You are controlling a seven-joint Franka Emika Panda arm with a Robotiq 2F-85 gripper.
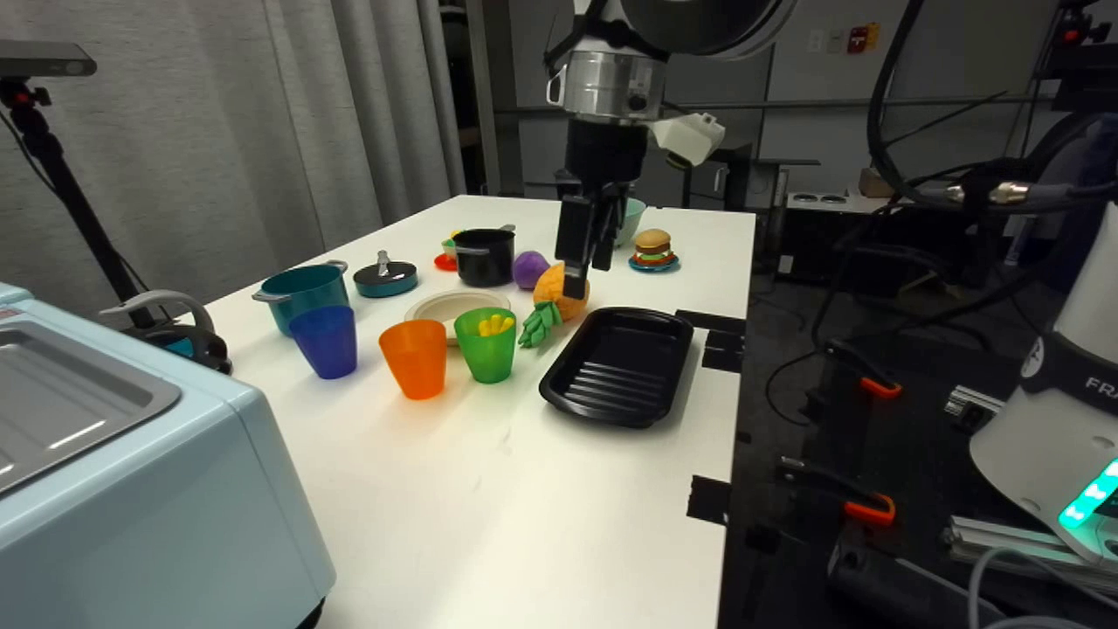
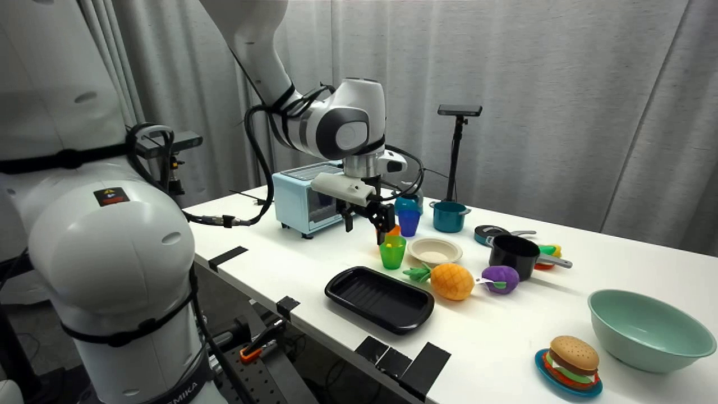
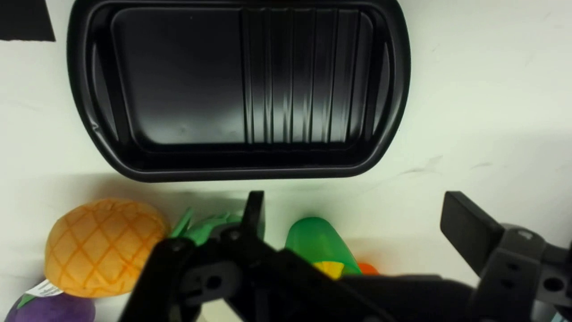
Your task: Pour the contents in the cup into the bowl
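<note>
We are viewing the end effector (image 3: 355,205) as it is hanging above the desk (image 1: 524,498), its two fingers standing wide apart. In the wrist view we are looking down past them onto the black tray (image 3: 187,80), with the green cup (image 2: 392,253) showing partly behind the finger linkage. In both exterior views we are finding that cup standing upright on the desk and holding yellow pieces (image 1: 495,325). The orange cup (image 1: 415,358) is standing just beside it, between it and the blue cup (image 1: 325,341). We are locating the white bowl (image 2: 435,252) near the green cup; whether the two are touching, we are not resolving. The toy pineapple (image 2: 452,281) is lying beside the black tray, its leaves pointing toward the green cup. Next to it we are noting the purple toy (image 2: 501,279), which is lying just beside the black saucepan (image 2: 513,255). Well apart from the cups, the pale green bowl (image 2: 650,331) is resting near the toy burger (image 2: 573,359), which is sitting on a blue plate (image 2: 542,367).
</note>
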